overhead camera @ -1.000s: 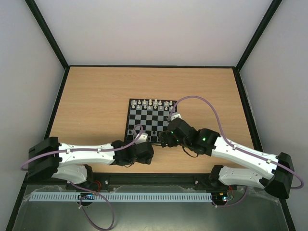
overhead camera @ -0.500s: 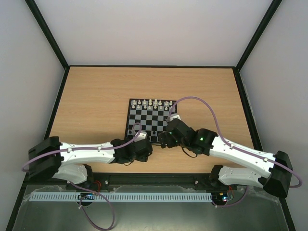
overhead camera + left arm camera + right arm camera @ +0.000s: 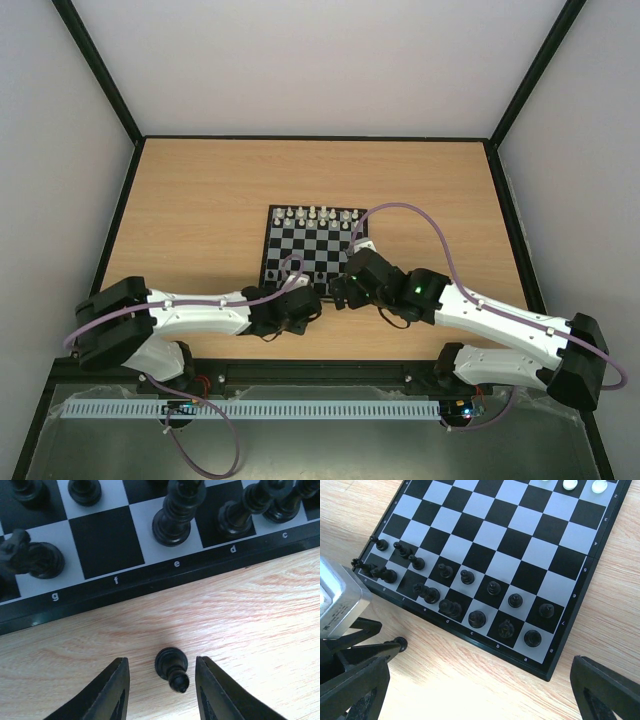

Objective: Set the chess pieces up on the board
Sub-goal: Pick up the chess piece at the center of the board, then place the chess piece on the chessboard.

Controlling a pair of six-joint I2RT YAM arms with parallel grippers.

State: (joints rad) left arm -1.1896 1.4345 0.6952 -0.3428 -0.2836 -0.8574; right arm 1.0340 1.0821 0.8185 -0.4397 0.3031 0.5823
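The left arm [image 3: 190, 315] and right arm [image 3: 500, 320] are clad in white shells with black joints; a lilac cable [image 3: 405, 204] is looped along each. Black tapered fingers [image 3: 112, 692] are fitted to the left gripper [image 3: 161, 662].

Stray piece [image 3: 171, 667] on table [image 3: 260, 610] — nr f/e edge of board [image 3: 150, 584]

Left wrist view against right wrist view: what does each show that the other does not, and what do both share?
Only the left wrist view shows the left fingers open on either side of the loose black piece, which touches neither. Only the right wrist view shows the white pieces at the far edge and the right fingers spread wide, empty. Both show the board, the loose piece on the table beside it, and the empty f square.
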